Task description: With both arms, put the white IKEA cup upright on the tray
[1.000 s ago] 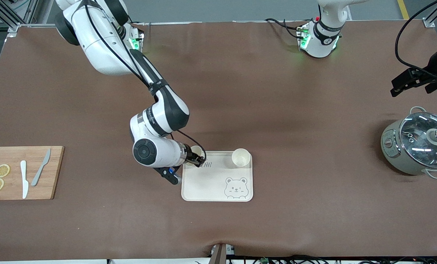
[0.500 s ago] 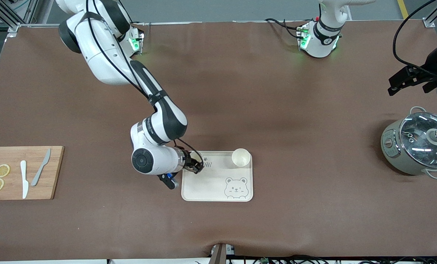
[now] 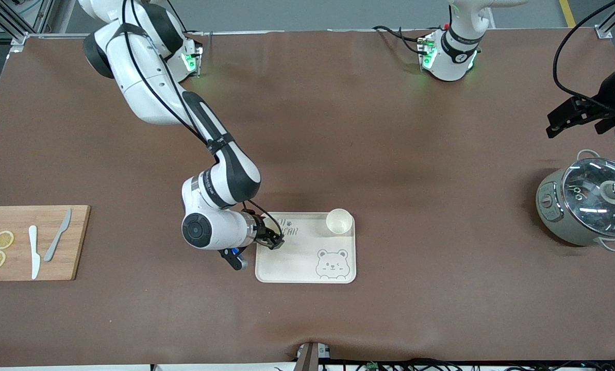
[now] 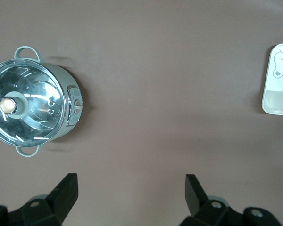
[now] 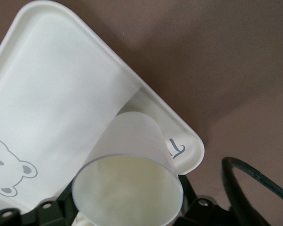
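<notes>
Nearest the front camera lies the tray (image 3: 297, 268), its bear drawing (image 3: 332, 264) at the near edge. One white cup (image 3: 339, 221) already stands upright on the tray's farther corner, toward the left arm's end. The right gripper (image 3: 272, 241) is low over the corner toward the right arm's end. Its wrist view shows a second white cup (image 5: 127, 186) inside it, mouth up and base down by the tray's rim (image 5: 191, 150). The right gripper is letting go of this cup, but we cannot tell whether the base is seated. Farther off, over bare table beside the lidded pot (image 3: 588, 201), the left gripper (image 4: 132, 183) waits, spread wide and empty. We judge the task close to finished: release and retreat remain.
</notes>
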Controlling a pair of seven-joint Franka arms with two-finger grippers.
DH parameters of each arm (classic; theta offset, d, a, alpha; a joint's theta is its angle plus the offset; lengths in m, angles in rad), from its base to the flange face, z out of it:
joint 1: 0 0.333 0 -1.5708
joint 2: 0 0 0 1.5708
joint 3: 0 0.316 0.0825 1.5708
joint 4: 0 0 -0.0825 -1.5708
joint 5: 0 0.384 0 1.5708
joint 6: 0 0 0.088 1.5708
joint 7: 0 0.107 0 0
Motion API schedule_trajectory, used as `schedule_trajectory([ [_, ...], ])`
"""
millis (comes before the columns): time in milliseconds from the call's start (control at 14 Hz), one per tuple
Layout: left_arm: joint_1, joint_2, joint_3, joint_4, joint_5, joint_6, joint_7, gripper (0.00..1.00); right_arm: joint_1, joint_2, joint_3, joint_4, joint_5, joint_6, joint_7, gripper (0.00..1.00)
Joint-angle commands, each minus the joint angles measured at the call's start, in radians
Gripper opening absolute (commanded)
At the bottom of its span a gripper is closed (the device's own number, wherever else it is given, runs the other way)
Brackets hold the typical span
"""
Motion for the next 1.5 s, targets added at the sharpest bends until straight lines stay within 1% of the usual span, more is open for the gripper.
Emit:
schedule_trajectory([
  [0, -0.006, -0.002, 0.006, 0.007, 0.011, 0.007, 0.014, 1.00, -0.001, 0.003, 0.006, 0.031, 0.009, -0.008, -0.006, 1.00],
  [71, -0.006, 0.000, 0.006, 0.007, 0.011, 0.007, 0.014, 1.00, -0.003, -0.012, 0.009, 0.029, 0.012, -0.014, -0.006, 1.00],
  [286, -0.008, 0.000, 0.005, 0.009, 0.011, 0.016, 0.019, 1.00, -0.020, -0.058, 0.005, 0.032, 0.010, -0.090, 0.000, 1.00],
  [357, -0.008, 0.000, 0.005, 0.009, 0.010, 0.017, 0.020, 1.00, -0.030, -0.093, 0.000, 0.032, 0.007, -0.101, 0.004, 1.00],
  [500, -0.010, 0.001, 0.005, 0.007, 0.011, 0.017, 0.020, 1.00, -0.072, -0.131, -0.001, 0.032, 0.001, -0.132, -0.001, 1.00],
  [643, -0.010, 0.001, 0.005, 0.005, 0.013, 0.017, 0.022, 1.00, -0.127, -0.180, 0.008, 0.037, 0.006, -0.197, -0.004, 1.00],
  [786, -0.011, 0.001, 0.005, 0.005, 0.011, 0.017, 0.022, 1.00, -0.181, -0.257, 0.006, 0.037, 0.007, -0.326, -0.003, 1.00],
  [857, -0.013, 0.000, 0.003, 0.005, 0.011, 0.017, 0.022, 1.00, -0.226, -0.297, 0.008, 0.037, 0.010, -0.387, -0.006, 1.00],
  [1000, -0.013, 0.000, 0.003, 0.005, 0.011, 0.016, 0.022, 1.00, -0.311, -0.369, 0.014, 0.037, 0.029, -0.405, -0.009, 1.00],
  [1071, -0.013, 0.000, 0.003, 0.005, 0.013, 0.016, 0.022, 1.00, -0.340, -0.372, 0.018, 0.039, 0.038, -0.408, -0.027, 1.00],
  [1143, -0.014, 0.001, 0.003, 0.004, 0.013, 0.016, 0.022, 1.00, -0.340, -0.388, 0.017, 0.037, 0.038, -0.419, -0.033, 1.00],
  [1286, -0.016, 0.003, 0.003, 0.004, 0.014, 0.016, 0.022, 1.00, -0.348, -0.435, 0.006, 0.034, 0.029, -0.491, -0.042, 1.00],
  [1429, -0.016, 0.001, -0.001, 0.001, 0.014, 0.013, 0.020, 1.00, -0.356, -0.448, -0.006, 0.032, 0.000, -0.489, -0.082, 1.00],
])
